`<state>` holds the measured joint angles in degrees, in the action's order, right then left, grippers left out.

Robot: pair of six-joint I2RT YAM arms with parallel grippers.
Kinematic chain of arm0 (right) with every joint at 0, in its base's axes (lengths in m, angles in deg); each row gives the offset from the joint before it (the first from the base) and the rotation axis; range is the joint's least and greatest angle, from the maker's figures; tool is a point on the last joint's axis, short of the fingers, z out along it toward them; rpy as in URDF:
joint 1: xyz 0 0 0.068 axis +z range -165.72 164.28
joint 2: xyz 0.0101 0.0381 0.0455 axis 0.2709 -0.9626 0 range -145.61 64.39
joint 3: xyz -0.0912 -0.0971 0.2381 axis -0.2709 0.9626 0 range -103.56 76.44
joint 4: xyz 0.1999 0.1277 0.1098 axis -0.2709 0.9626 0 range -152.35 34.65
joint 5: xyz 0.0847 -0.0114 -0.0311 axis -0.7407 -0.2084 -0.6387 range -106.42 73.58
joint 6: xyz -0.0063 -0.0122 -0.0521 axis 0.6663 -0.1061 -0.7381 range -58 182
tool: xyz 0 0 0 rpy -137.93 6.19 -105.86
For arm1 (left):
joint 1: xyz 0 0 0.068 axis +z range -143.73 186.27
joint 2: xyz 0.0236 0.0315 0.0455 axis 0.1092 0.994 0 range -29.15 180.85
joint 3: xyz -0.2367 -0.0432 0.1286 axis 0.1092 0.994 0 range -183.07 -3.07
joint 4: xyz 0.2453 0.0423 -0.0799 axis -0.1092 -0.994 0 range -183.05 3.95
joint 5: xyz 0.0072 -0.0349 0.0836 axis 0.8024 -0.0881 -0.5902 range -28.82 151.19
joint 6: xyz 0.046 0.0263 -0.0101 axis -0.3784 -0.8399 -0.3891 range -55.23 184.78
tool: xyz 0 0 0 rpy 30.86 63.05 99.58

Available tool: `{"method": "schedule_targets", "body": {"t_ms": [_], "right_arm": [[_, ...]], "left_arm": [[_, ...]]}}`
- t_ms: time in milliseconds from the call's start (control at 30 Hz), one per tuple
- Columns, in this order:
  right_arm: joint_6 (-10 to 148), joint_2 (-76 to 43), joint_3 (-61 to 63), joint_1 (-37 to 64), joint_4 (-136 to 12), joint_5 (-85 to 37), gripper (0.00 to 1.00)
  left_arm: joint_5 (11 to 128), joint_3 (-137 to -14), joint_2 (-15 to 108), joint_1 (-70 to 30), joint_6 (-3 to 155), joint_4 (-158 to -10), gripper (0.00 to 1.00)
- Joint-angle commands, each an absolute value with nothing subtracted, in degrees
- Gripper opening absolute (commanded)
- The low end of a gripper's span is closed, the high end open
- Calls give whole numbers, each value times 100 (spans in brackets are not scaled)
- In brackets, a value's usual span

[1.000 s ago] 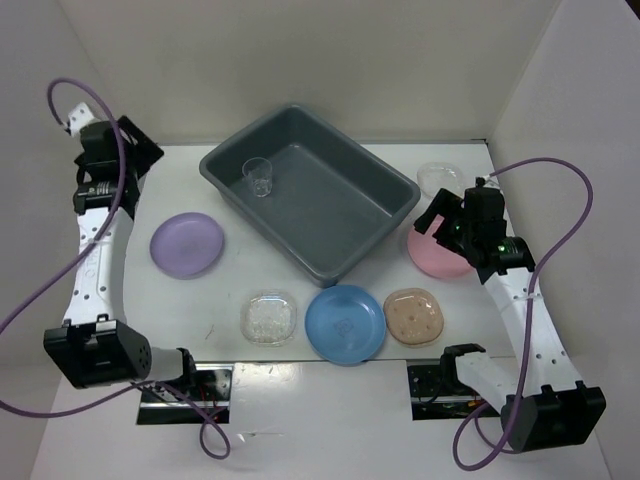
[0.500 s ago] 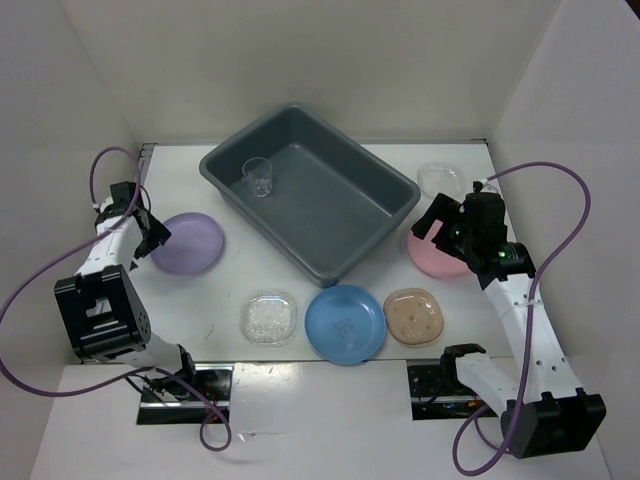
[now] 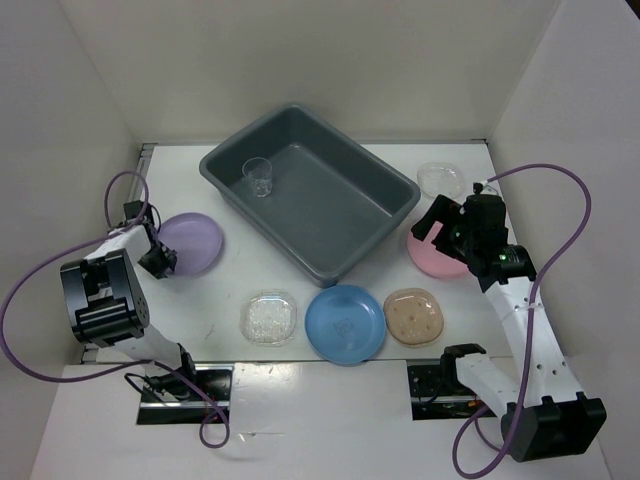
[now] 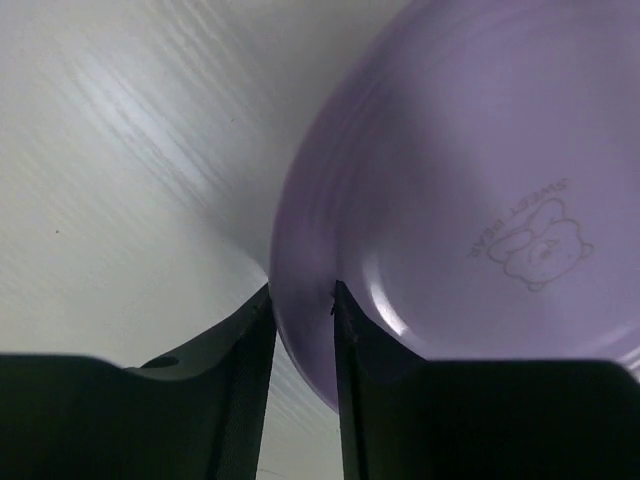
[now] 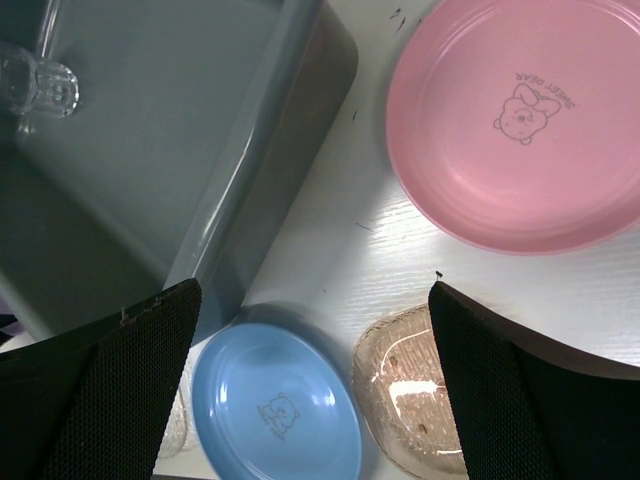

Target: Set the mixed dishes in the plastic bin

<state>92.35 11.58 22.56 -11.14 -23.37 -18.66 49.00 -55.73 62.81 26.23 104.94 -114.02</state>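
Observation:
A lavender plate lies on the table left of the dark grey plastic bin. My left gripper is at its left edge. In the left wrist view the two fingers are on either side of the lavender plate's rim, so my left gripper is closing on it. A small clear cup stands inside the bin. My right gripper hangs open above the pink plate. The right wrist view has my right gripper empty over the table, with the pink plate beyond it.
A blue plate, a tan dish and a clear square dish lie in a row near the front. Another clear dish sits at the back right. White walls enclose the table on three sides.
My left arm swung down from the back left corner to the lavender plate's left rim, and its jaws are closing on that rim. The right arm barely moved.

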Motion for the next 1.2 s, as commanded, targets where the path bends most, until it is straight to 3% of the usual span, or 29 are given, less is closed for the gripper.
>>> {"method": "schedule_targets", "body": {"t_ms": [0,200,300,333,433,600,767,967,1167], "right_arm": [[9188,1245,2274,-1150,-2509,-1888,100],[9188,1298,2274,-1150,-2509,-1835,100],[9188,1298,2274,-1150,-2509,-1835,100],[9188,1298,2274,-1150,-2509,-1835,100],[9188,1298,2274,-1150,-2509,-1835,100],[9188,1298,2327,-1150,-2561,-1888,100],[9188,1298,2327,-1150,-2614,-1941,100],[9188,1245,2327,-1150,-2614,-1941,100],[9136,1245,2327,-1150,-2614,-1993,100]], "left_arm": [[5037,-5519,6349,2622,10723,-11022,34],[4924,-5466,6411,2622,10836,-11074,0],[4590,-5519,6182,2674,10898,-11145,0],[4337,-5675,5485,2883,11316,-11415,0],[4073,-5869,4892,3254,11531,-11653,0],[3982,-6766,4741,3255,11365,-11918,0],[5789,-7539,4477,3255,11259,-11594,0],[8471,-8014,4485,2694,11934,-9987,0],[8149,-8410,5422,831,12120,-9484,0]]}}
